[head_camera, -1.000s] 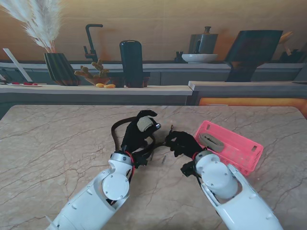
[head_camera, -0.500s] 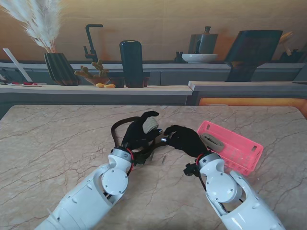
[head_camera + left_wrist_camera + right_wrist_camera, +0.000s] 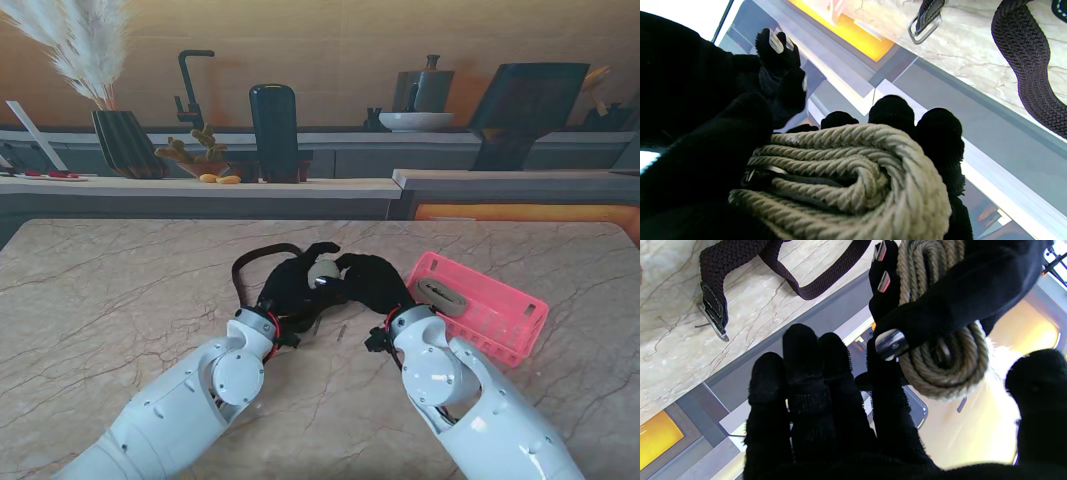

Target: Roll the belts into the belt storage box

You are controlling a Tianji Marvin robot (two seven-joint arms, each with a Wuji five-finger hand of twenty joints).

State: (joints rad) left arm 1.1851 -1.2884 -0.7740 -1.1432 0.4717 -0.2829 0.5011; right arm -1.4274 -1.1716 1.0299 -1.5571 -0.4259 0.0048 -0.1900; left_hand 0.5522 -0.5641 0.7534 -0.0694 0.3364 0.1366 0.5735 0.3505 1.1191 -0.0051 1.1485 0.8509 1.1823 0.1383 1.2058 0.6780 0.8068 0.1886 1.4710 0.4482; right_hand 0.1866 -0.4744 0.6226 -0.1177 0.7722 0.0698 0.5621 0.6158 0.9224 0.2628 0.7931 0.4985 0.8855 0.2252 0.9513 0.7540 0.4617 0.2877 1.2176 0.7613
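Now left hand [image 3: 292, 290] grasps rolled tan belt [image 3: 322, 272] mid-table, right hand [image 3: 372, 282] touching it with fingers spread, brown belt [image 3: 250, 262] behind, box [image 3: 500, 310] toward right edge.

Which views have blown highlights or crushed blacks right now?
Left wrist: black left hand shows no detail, a corner is blown white, the rolled beige belt stays sharp. Right wrist: the backdrop beside the right hand is washed out; the dark belt on the table is crisp. Stand view: evenly lit, both gloves merge.
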